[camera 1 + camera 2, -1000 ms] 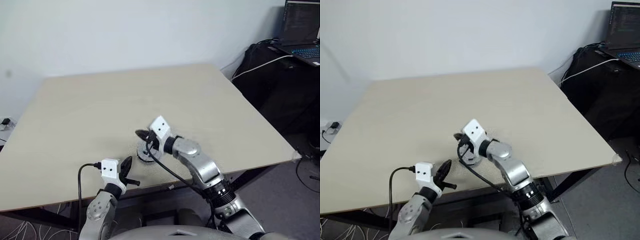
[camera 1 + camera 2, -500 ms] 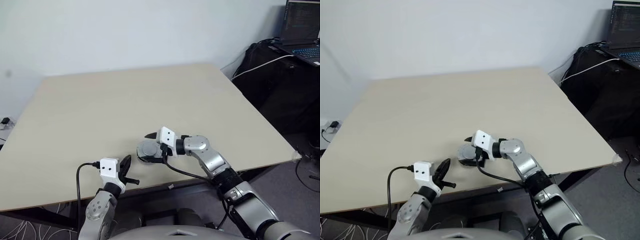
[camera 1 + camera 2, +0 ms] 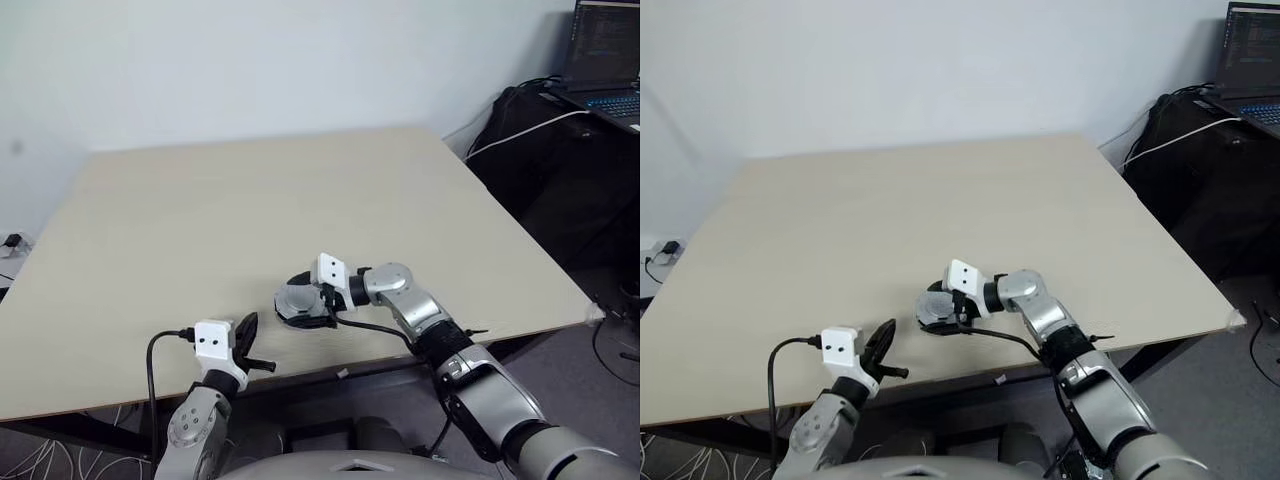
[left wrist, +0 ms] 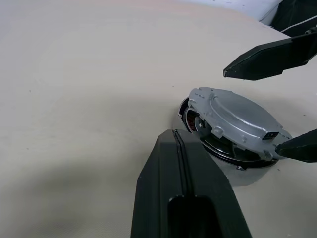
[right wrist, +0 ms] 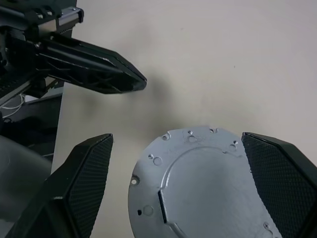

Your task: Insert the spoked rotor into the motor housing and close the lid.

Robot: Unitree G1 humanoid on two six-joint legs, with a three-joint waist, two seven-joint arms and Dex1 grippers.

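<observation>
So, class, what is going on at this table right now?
A humanoid robot is working on a small motor housing near the front edge of a beige table. Its right gripper is open, one finger on each side of the grey lid, which lies tilted over the housing, not fully shut, with copper windings visible in the gap. The left gripper is shut and waits beside it, apart.

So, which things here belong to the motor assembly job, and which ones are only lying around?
Part of the job:
- lid, tilted over the housing, not fully down
- motor housing, copper windings showing under the lid
- right gripper, open, a finger on either side of the lid
- left gripper, shut, near the table's front edge

Just lying about:
- laptop
- black bag under it
- white cable
</observation>
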